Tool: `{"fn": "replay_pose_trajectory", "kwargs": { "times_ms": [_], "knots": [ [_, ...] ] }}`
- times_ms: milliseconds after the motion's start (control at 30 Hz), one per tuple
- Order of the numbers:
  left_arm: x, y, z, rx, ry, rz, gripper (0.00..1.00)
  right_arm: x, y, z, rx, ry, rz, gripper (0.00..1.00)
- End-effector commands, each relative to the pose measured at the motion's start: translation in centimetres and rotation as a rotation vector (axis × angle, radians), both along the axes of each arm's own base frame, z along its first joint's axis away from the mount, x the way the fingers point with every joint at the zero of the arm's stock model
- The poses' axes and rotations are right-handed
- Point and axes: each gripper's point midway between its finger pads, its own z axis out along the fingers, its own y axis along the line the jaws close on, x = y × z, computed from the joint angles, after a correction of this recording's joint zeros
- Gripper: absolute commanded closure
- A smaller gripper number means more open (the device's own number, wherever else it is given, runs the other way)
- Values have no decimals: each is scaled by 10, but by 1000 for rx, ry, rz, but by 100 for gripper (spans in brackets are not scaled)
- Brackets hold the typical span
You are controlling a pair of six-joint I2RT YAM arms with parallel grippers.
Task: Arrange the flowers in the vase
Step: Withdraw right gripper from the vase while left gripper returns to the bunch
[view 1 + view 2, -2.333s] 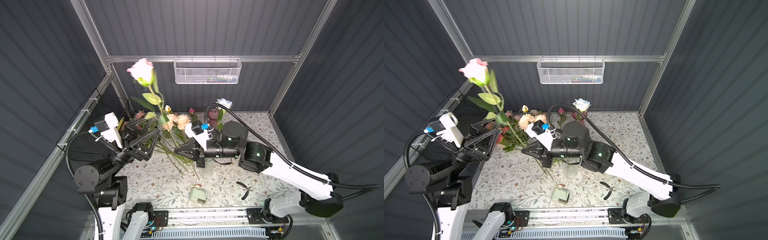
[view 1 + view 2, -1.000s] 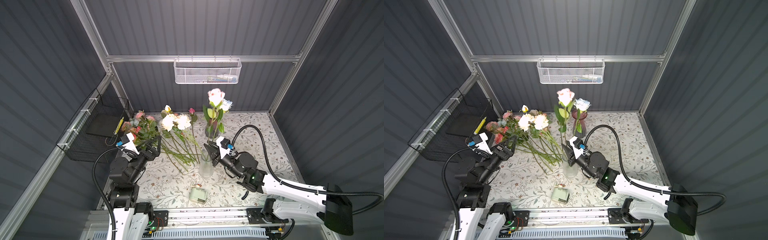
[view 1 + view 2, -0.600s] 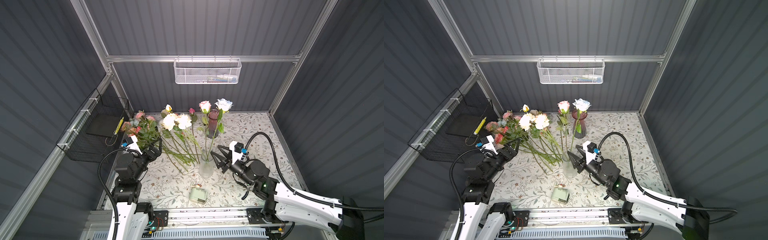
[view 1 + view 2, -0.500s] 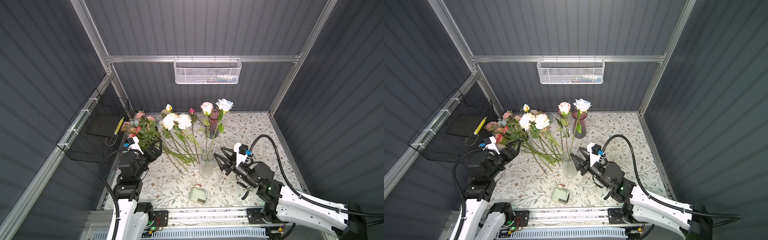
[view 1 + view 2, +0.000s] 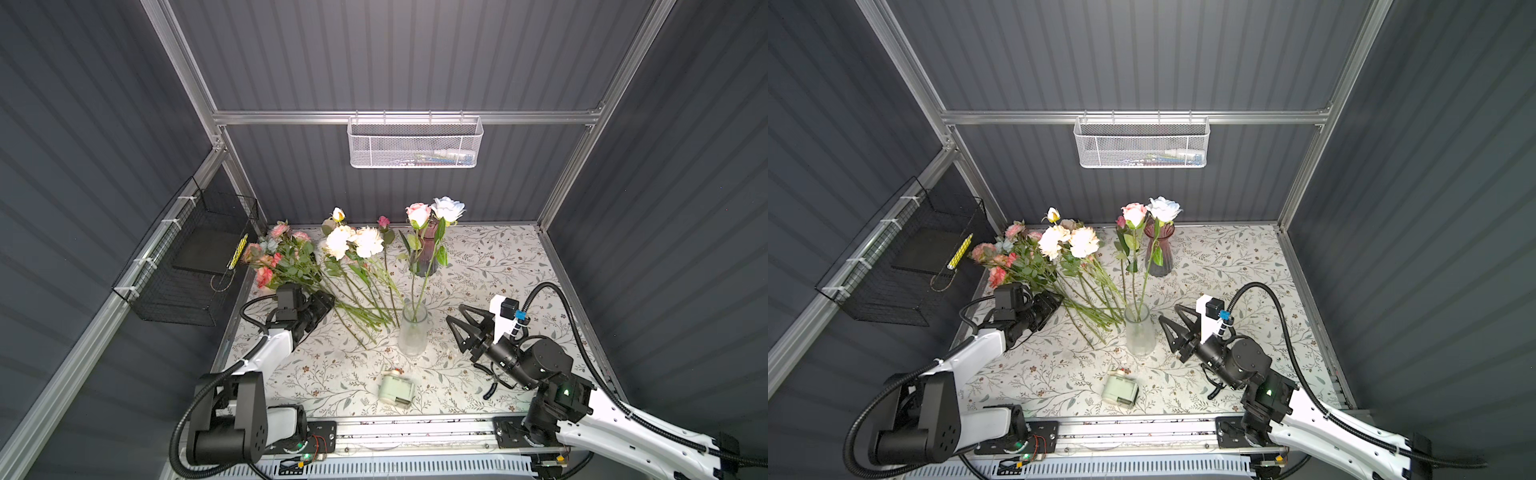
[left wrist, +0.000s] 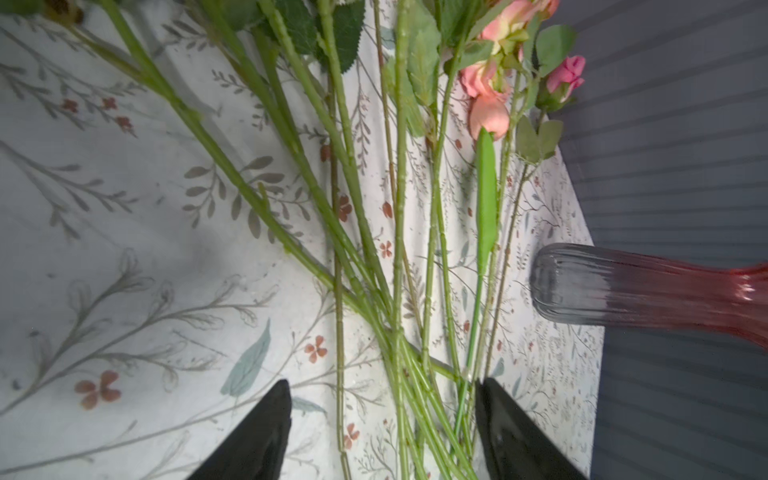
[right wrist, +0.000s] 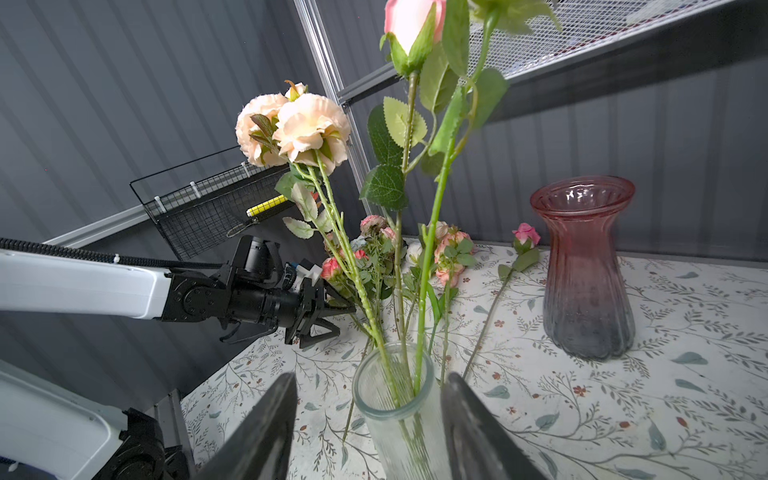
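A clear glass vase (image 5: pixel 412 330) (image 5: pixel 1139 332) (image 7: pixel 399 407) stands mid-table. A pink rose (image 5: pixel 417 210) (image 5: pixel 1133 214) and a pale blue rose (image 5: pixel 448 206) (image 5: pixel 1165 208) stand in it. The other flowers (image 5: pixel 353 266) (image 5: pixel 1067 257) lie in a heap at the back left, stems fanned toward the vase. My left gripper (image 5: pixel 324 301) (image 5: pixel 1054 303) (image 6: pixel 380 399) is low over those stems and open, with several stems (image 6: pixel 407 374) between its jaws. My right gripper (image 5: pixel 457 320) (image 5: pixel 1169 313) (image 7: pixel 370 382) is open and empty, just right of the vase and apart from it.
A pink-and-grey tinted vase (image 5: pixel 424 257) (image 5: pixel 1158 253) (image 7: pixel 586 270) (image 6: pixel 623 291) stands at the back. A small white box (image 5: pixel 397 390) (image 5: pixel 1120 388) lies near the front edge, a black tool (image 5: pixel 490 388) under the right arm. A black wire basket (image 5: pixel 195 266) hangs on the left wall.
My right gripper let the pink rose go into the clear vase and drew back to the right. My left arm came down onto the lying stems, its jaws narrowing.
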Motion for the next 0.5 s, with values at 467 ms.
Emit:
{"fn": "replay_pose_trajectory", "kwargs": {
  "times_ms": [467],
  "knots": [
    [111, 13, 0, 64, -129, 88, 54, -3, -12, -5, -6, 13, -26, 42]
  ]
}}
